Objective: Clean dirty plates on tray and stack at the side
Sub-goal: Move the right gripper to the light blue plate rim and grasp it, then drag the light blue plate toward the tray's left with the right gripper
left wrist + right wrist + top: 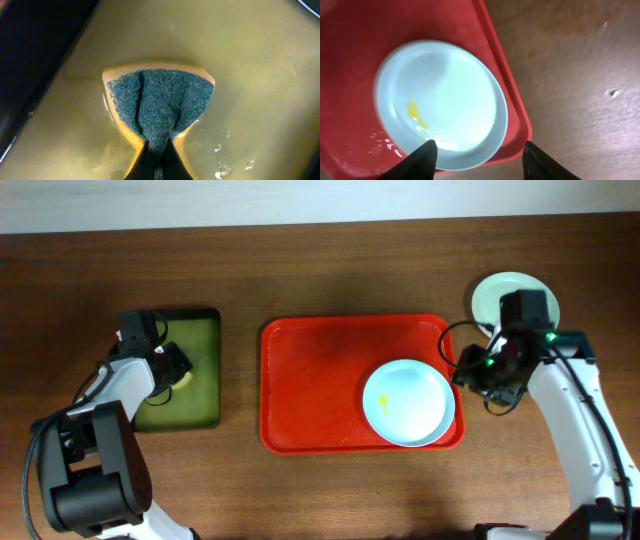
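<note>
— What do we see at our left claw (159, 152)?

— We have it pinching a sponge (160, 100), scrub face up. The sponge rests on the wet floor of the olive tray (200, 405) just beneath the claw.

— And the red tray (310, 380)?

— It lies between our two claws. The pale blue plate (408, 403) sits in the corner nearest our right claw (480, 157) and carries a yellow smear (414, 112).

— How is that claw?

— Half open, with its fingers over the plate's near rim. They do not touch it. Behind the claw, a pale greenish plate (492, 292) rests on the bench (300, 260).
</note>
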Action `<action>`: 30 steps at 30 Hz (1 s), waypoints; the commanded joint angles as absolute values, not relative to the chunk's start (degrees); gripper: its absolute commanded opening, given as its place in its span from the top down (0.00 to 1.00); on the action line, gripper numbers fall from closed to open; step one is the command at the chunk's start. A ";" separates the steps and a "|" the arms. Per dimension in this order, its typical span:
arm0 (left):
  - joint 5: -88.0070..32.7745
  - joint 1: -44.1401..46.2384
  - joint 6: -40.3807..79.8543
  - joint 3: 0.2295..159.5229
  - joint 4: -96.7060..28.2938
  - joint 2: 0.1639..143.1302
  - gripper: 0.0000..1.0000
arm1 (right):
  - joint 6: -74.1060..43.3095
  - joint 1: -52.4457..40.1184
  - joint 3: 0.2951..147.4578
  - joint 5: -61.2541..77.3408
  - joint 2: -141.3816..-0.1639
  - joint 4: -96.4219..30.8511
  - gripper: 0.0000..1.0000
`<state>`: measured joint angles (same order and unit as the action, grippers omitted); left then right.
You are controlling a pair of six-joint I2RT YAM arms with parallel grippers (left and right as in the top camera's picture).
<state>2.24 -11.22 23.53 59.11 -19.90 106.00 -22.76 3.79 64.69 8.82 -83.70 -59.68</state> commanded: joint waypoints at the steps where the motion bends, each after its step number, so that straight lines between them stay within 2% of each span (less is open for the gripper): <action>1: 3.25 -11.53 22.81 58.19 -20.36 109.60 1.00 | -24.99 3.38 58.57 8.58 -83.96 -56.58 0.47; 4: 3.20 -11.53 22.83 58.19 -20.10 109.60 1.00 | -25.87 3.38 54.68 8.51 -83.96 -53.74 0.53; 8: 2.37 -11.53 22.83 58.19 -20.05 109.60 1.00 | -27.68 3.38 50.89 8.32 -83.96 -49.39 0.53; 11: 2.37 -11.53 22.83 58.19 -20.05 109.60 1.00 | -28.73 3.38 48.58 8.29 -83.96 -46.33 0.59; 20: 2.39 -11.53 22.83 58.19 -19.97 109.60 1.00 | -29.54 3.38 44.45 8.38 -84.01 -42.96 0.62; 23: 2.39 -11.53 22.83 58.19 -19.99 109.60 1.00 | -30.55 3.38 43.64 8.34 -84.07 -42.44 0.67; 30: 2.39 -11.53 22.83 58.19 -19.99 109.60 1.00 | -30.55 3.38 41.23 9.93 -84.09 -37.85 0.67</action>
